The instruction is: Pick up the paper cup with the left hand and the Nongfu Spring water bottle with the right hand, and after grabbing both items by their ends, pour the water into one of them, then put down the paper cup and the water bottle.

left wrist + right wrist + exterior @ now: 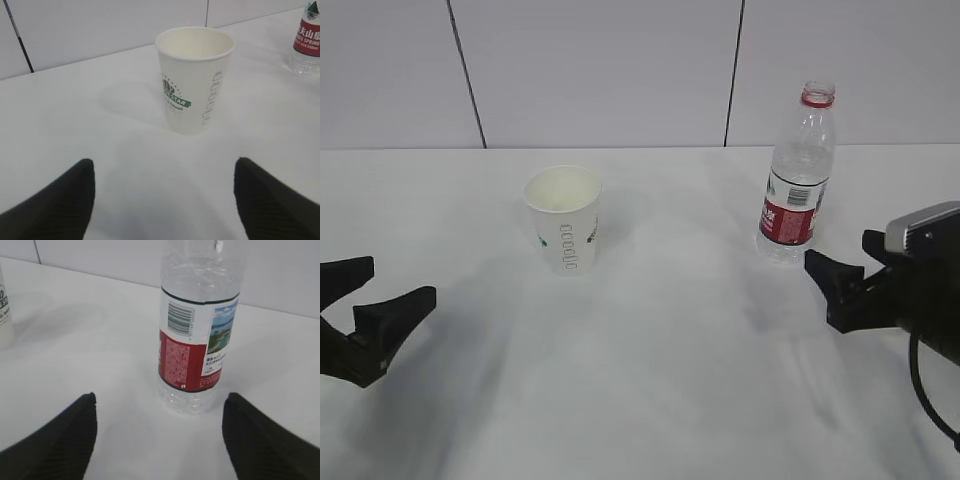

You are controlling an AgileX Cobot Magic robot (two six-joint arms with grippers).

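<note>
The paper cup stands upright on the white table, left of centre, white with green print. The Nongfu Spring water bottle stands upright at the right, uncapped, with a red-and-white label. My left gripper hovers low at the left edge, open and empty, well short of the cup. In the left wrist view the cup sits ahead of the spread fingers. My right gripper is open just in front of the bottle. In the right wrist view the bottle stands just beyond the wide jaws. I cannot make out any water.
The white table runs back to a pale panelled wall with dark seams. A black cable loops under the right arm. The bottle's base shows at the left wrist view's top right, the cup's edge at the right wrist view's left.
</note>
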